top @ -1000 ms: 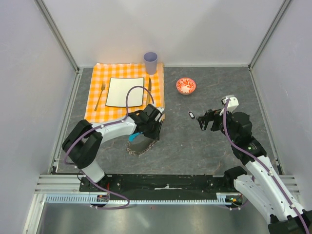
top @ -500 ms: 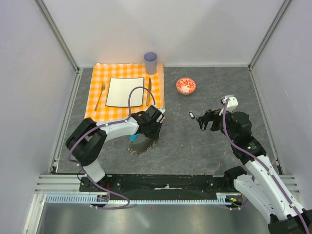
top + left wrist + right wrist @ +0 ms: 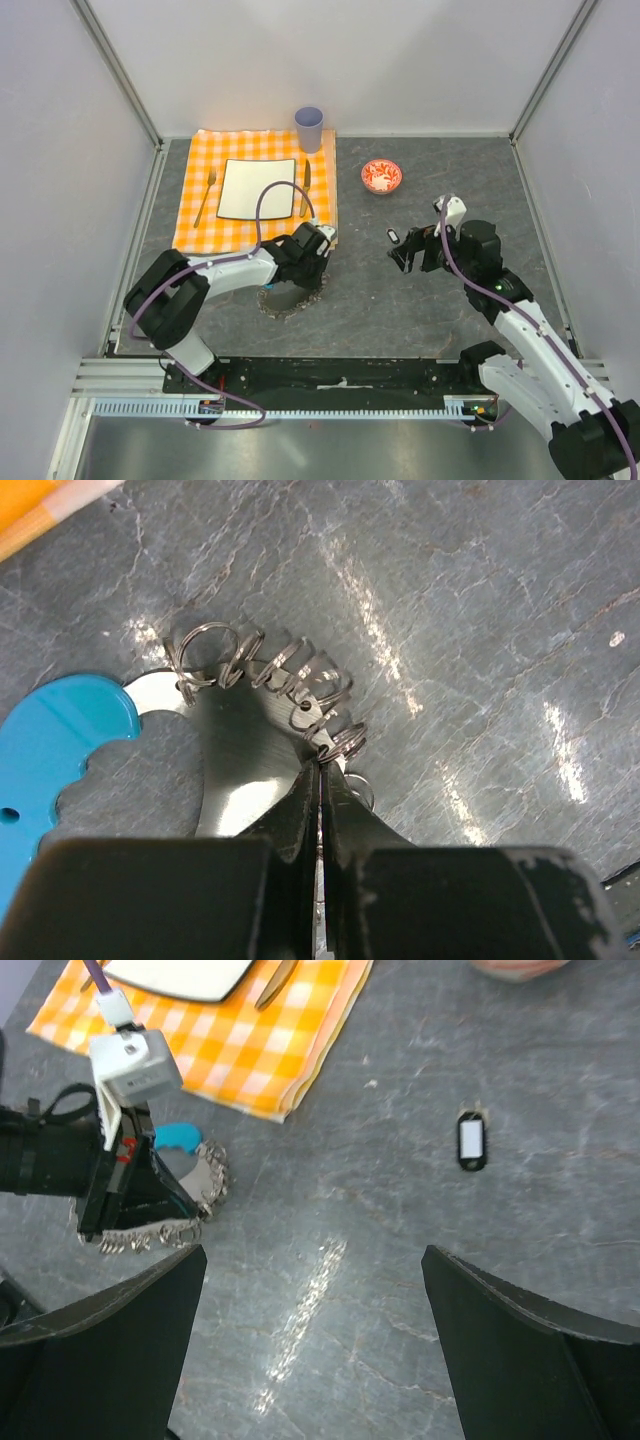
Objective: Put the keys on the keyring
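- Holding the keyring [image 3: 240, 750]: your left gripper [image 3: 322, 770] is pinched tight on its ringed metal edge, at roughly 7 o'clock of the table [image 3: 450, 300] centre.
- Your right gripper [image 3: 312, 1255] is spread wide and empty.
- The key [image 3: 470, 1141] lies loose at its 1 o'clock, clear of both fingers.
- Nothing threaded yet; pickup and threading remain.
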`<action>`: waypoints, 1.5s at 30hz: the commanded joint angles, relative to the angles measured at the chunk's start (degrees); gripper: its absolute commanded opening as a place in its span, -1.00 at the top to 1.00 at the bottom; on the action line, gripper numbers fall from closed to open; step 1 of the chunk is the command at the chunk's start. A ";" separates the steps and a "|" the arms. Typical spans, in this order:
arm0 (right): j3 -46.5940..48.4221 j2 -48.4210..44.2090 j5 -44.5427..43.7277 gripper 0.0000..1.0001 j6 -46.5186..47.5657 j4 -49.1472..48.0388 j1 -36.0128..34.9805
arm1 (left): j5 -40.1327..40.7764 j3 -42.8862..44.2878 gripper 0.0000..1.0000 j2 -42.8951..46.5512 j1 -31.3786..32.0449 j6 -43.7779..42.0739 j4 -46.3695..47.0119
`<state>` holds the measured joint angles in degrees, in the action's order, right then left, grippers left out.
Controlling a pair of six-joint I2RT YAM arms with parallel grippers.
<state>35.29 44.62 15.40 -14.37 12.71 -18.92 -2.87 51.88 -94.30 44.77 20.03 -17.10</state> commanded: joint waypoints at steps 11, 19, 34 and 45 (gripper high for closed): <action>-3.64 11.45 19.58 -0.96 -5.40 -14.81 -2.96 | 1.73 -15.31 0.97 16.69 0.67 -6.32 25.08; -8.74 19.44 22.39 -0.85 -7.42 -31.07 -7.71 | -0.63 -18.65 0.96 19.33 0.66 -9.65 30.37; -4.27 34.03 25.74 -0.09 -0.05 -43.73 -15.44 | -6.70 -27.17 0.96 26.45 0.66 -18.00 44.17; -1.72 36.32 20.29 0.07 10.15 -44.10 -18.52 | -6.44 -28.32 0.97 28.03 1.02 -24.51 45.40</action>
<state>31.05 81.43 37.93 -10.39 -29.74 -37.19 -9.28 24.01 -68.73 45.25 0.71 23.77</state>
